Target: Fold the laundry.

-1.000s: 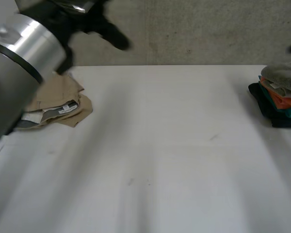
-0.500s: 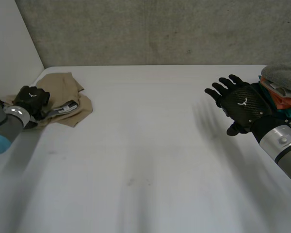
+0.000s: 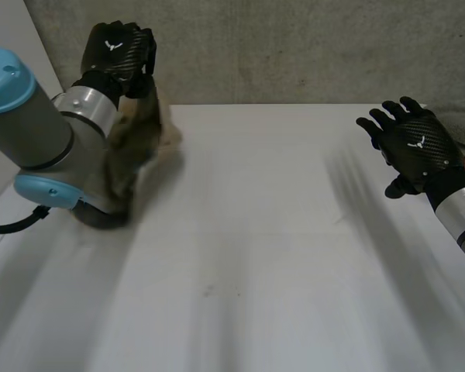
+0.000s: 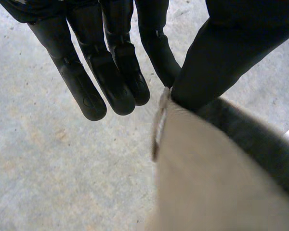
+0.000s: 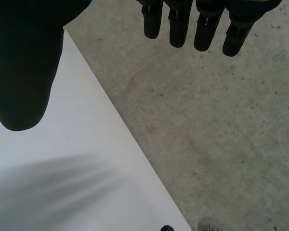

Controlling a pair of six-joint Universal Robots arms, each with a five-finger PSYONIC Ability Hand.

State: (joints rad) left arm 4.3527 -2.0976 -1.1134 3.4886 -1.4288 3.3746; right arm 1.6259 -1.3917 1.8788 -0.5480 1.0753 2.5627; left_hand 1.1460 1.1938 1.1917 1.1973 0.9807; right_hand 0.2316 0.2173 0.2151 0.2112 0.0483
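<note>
No readable text; left hand point(image 3: 121, 56) and right hand point(image 3: 413, 153) bear white emblems point(image 3: 114, 45).

Matt tan cloth point(image 3: 136, 147), smooth white table point(image 3: 263, 232)

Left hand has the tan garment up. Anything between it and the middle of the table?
Nothing visible. The tan garment hangs pinched in the left hand; the middle of the table is bare. The right hand hovers open far to the right, out of the path.
</note>
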